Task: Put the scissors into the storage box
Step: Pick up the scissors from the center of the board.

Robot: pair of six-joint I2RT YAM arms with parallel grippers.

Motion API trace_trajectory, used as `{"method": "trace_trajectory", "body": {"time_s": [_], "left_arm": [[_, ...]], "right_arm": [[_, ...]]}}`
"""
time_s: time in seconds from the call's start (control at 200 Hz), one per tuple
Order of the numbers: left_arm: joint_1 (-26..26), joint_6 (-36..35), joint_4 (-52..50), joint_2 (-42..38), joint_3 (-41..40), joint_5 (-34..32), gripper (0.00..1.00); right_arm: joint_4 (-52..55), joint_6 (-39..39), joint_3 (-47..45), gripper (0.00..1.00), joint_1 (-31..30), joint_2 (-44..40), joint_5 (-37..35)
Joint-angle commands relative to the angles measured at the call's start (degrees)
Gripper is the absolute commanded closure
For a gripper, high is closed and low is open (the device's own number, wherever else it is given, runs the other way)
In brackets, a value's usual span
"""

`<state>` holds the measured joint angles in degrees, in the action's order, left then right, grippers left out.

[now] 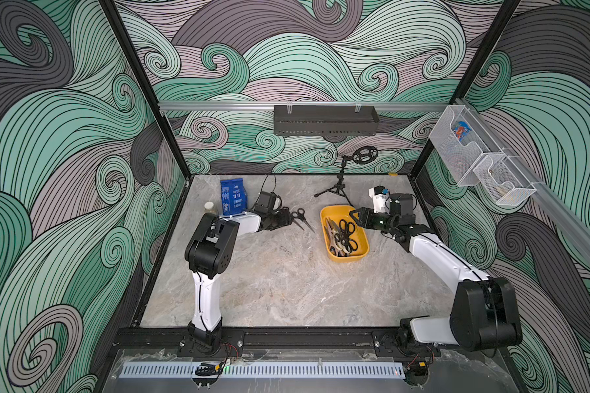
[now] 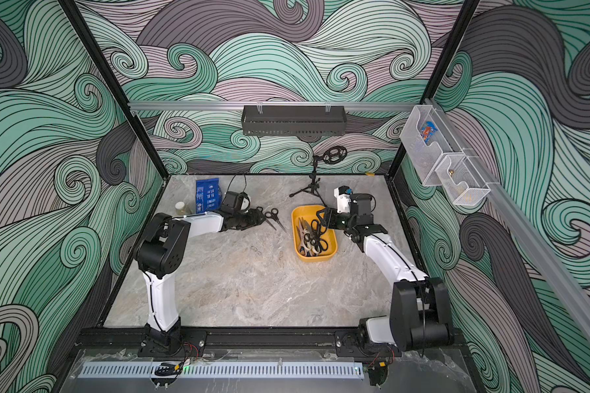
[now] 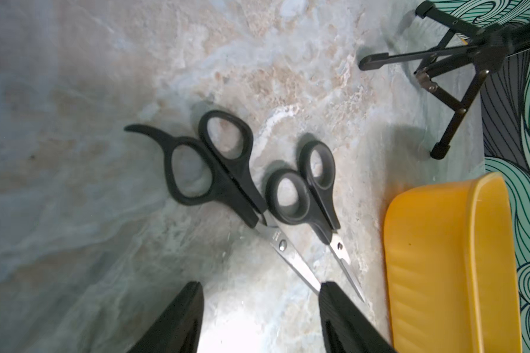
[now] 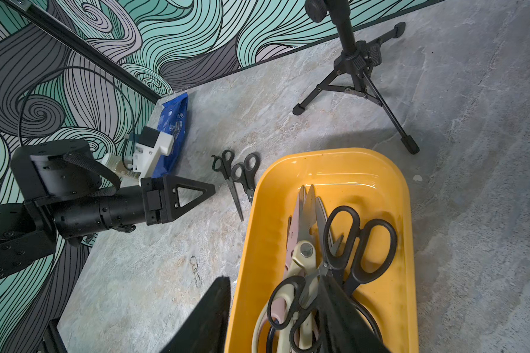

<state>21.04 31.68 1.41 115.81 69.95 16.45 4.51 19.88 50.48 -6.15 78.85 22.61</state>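
Two small black-handled scissors (image 3: 214, 171) flat on worktop (image 1: 269, 289), side by side, at 9 o'clock of storage box (image 1: 348, 261), near but apart. Left end effector (image 3: 260, 287) low at their 9 o'clock, jaws well apart, holding nothing, probably lining up for pinch. Right end effector (image 4: 273, 281) over box's 2 o'clock rim, half spread, empty, seemingly waiting. Box holds tangled pile: at least four pairs, exact count unclear.

left wrist view cuts off the storage box (image 3: 435, 262).
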Motion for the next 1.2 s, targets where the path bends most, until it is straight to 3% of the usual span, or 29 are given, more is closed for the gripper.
{"method": "trace_trajectory", "body": {"time_s": [0.0,0.205,0.58,0.755,1.196], "left_arm": [[-0.02,-2.1,-1.41,-3.34,-0.37,-1.81,0.36],[-0.31,-2.1,-13.51,1.22,9.92,-17.37,0.47],[0.9,-4.67,-22.01,9.75,21.17,-29.48,0.51],[1.86,-6.21,-23.12,11.99,24.83,-30.67,0.52],[2.15,-5.57,-22.32,11.69,24.47,-28.87,0.52]], "right_arm": [[-0.37,0.34,-0.21,0.5,-0.34,-1.04,0.59],[-0.41,0.33,-0.68,0.5,-0.34,-1.5,0.57],[-0.4,-0.61,-0.19,0.49,-0.35,0.24,0.5],[-0.38,-1.15,-0.18,0.49,-0.34,0.94,0.34],[-0.36,-1.57,-0.24,0.49,-0.32,1.97,0.22]]}}
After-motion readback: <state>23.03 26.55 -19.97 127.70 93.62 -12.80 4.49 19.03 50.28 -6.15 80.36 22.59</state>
